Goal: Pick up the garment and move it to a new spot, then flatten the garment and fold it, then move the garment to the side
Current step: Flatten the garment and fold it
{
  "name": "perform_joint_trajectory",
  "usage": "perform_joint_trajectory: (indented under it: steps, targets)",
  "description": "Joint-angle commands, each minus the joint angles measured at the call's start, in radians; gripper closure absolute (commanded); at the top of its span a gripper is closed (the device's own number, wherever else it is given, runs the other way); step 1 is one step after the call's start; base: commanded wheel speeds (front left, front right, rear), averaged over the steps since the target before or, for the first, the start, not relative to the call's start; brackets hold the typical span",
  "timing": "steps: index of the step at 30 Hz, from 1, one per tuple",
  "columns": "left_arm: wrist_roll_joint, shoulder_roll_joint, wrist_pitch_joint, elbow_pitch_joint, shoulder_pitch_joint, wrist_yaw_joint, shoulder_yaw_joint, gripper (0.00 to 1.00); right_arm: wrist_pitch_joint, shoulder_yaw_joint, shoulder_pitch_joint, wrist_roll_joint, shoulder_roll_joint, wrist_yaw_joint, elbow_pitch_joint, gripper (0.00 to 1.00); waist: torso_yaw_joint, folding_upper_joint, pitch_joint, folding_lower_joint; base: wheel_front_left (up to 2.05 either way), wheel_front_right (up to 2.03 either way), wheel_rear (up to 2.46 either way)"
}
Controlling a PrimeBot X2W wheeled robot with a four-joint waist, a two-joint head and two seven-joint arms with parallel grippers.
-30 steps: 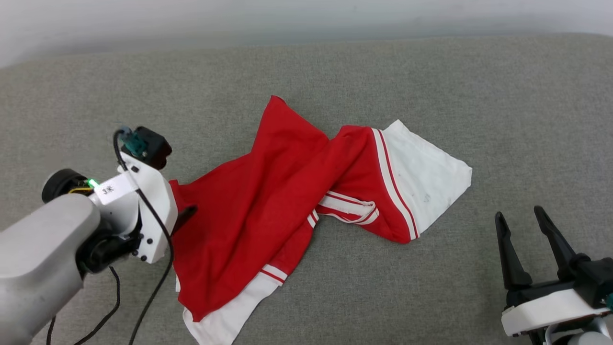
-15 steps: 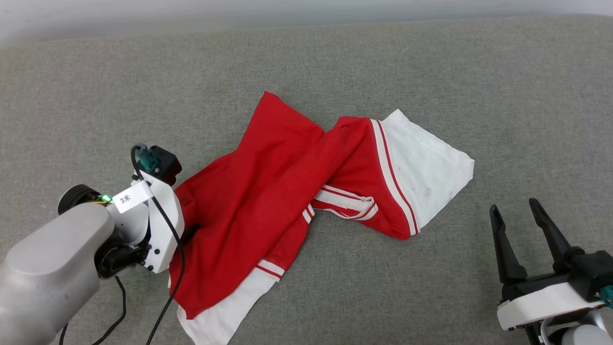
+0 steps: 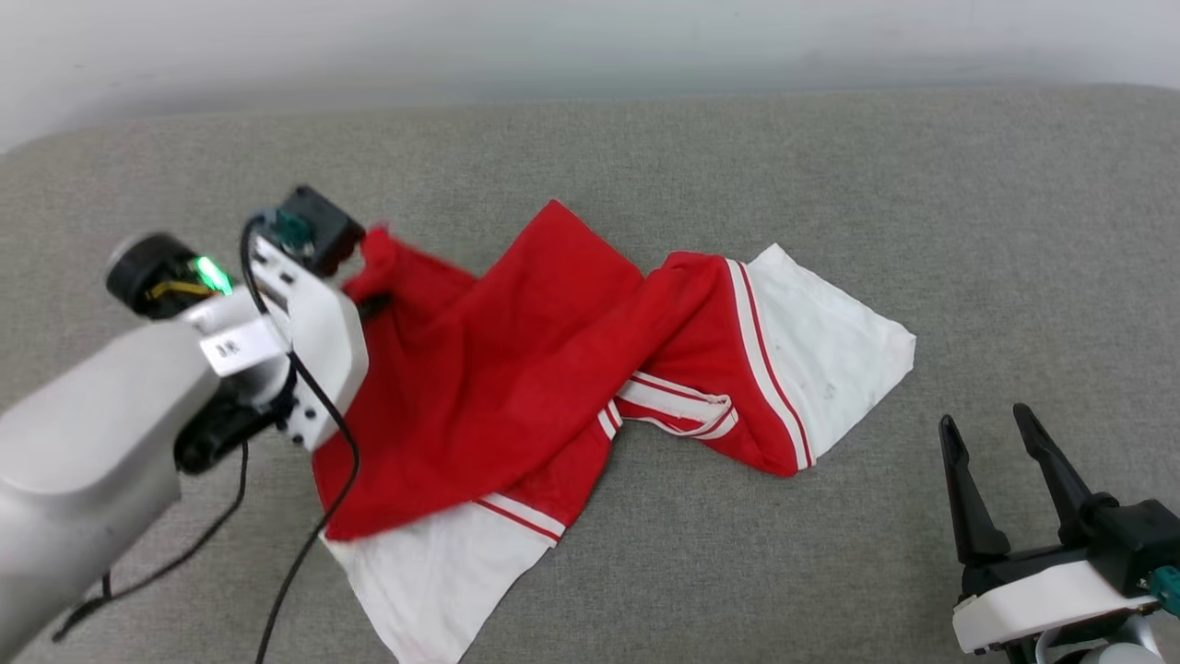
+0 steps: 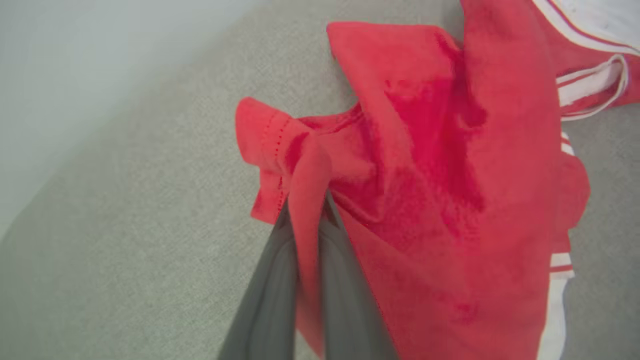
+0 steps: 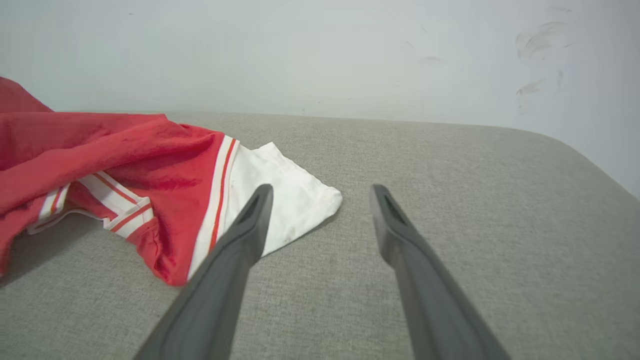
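The garment point(image 3: 516, 369), a red shirt with white sleeves and striped trim, lies crumpled on the grey cushion. My left gripper point(image 3: 371, 302) is at its left edge, shut on a bunched red hem corner and holding it off the surface. In the left wrist view the two fingers point(image 4: 270, 280) pinch a fold of the garment point(image 4: 440, 175) at my left gripper point(image 4: 306, 202). My right gripper point(image 3: 985, 420) stands open at the lower right, apart from the cloth. In the right wrist view my right gripper point(image 5: 321, 190) is spread, with the garment point(image 5: 125, 150) and its white sleeve to the left.
The grey cushion point(image 3: 737, 166) stretches wide around the shirt, with a pale wall point(image 3: 590, 37) along its far edge. A black cable point(image 3: 304, 544) hangs from my left wrist over the shirt's lower left part.
My left gripper has shut on the shirt's left hem and risen away from me, lifting that edge. More of the near white sleeve now shows. The right gripper stays open.
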Motion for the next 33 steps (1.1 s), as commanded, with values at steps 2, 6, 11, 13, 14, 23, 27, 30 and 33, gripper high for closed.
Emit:
perform_joint_trajectory:
  steps: [2, 6, 11, 13, 14, 23, 27, 30, 33]
  targets:
    - [0.029, 0.020, -0.022, -0.067, -0.054, 0.027, 0.028, 1.00, -0.002, -0.002, 0.004, 0.000, 0.006, -0.001, -0.005, 0.00, 0.004, 0.0000, -0.012, 0.0000, 0.00, 0.00, 0.00]
    - [0.073, 0.026, -0.029, -0.130, -0.124, 0.056, 0.053, 1.00, -0.002, -0.001, -0.010, -0.001, 0.008, -0.001, -0.015, 0.00, -0.009, 0.0000, 0.002, 0.0000, 0.00, 0.00, 0.00]
    - [0.116, 0.006, -0.029, -0.144, -0.197, 0.071, 0.067, 1.00, -0.002, -0.001, -0.031, 0.000, 0.014, -0.001, -0.027, 0.00, -0.038, 0.0000, 0.041, 0.0000, 0.00, 0.00, 0.00]
    - [0.143, -0.022, -0.039, -0.114, -0.239, 0.071, 0.068, 1.00, -0.002, -0.001, -0.053, -0.004, 0.022, -0.001, -0.035, 0.00, -0.063, 0.0000, 0.073, 0.0000, 0.00, 0.00, 0.00]
    - [0.146, -0.036, -0.041, -0.096, -0.248, 0.069, 0.067, 1.00, -0.002, 0.001, -0.059, -0.006, 0.024, -0.001, -0.038, 0.00, -0.072, 0.0000, 0.083, 0.0000, 0.00, 0.00, 0.00]
    - [0.118, -0.152, -0.043, 0.153, -0.235, 0.003, 0.028, 1.00, -0.002, 0.011, -0.102, -0.023, 0.035, -0.001, -0.062, 0.00, -0.130, 0.0000, 0.150, 0.0000, 0.00, 0.00, 0.00]
    - [0.079, -0.192, -0.024, 0.272, -0.188, -0.027, 0.003, 1.00, -0.002, 0.008, -0.105, -0.027, 0.033, -0.001, -0.069, 0.00, -0.139, 0.0000, 0.162, 0.0000, 0.00, 0.00, 0.00]
    - [0.044, -0.213, 0.002, 0.351, -0.147, -0.044, -0.017, 1.00, -0.002, 0.006, -0.108, -0.031, 0.032, -0.001, -0.074, 0.00, -0.142, 0.0000, 0.167, 0.0000, 0.00, 0.00, 0.00]
    - [0.013, -0.226, 0.032, 0.411, -0.112, -0.055, -0.035, 1.00, -0.002, 0.002, -0.110, -0.032, 0.029, -0.001, -0.076, 0.00, -0.140, 0.0000, 0.170, 0.0000, 0.00, 0.00, 0.00]
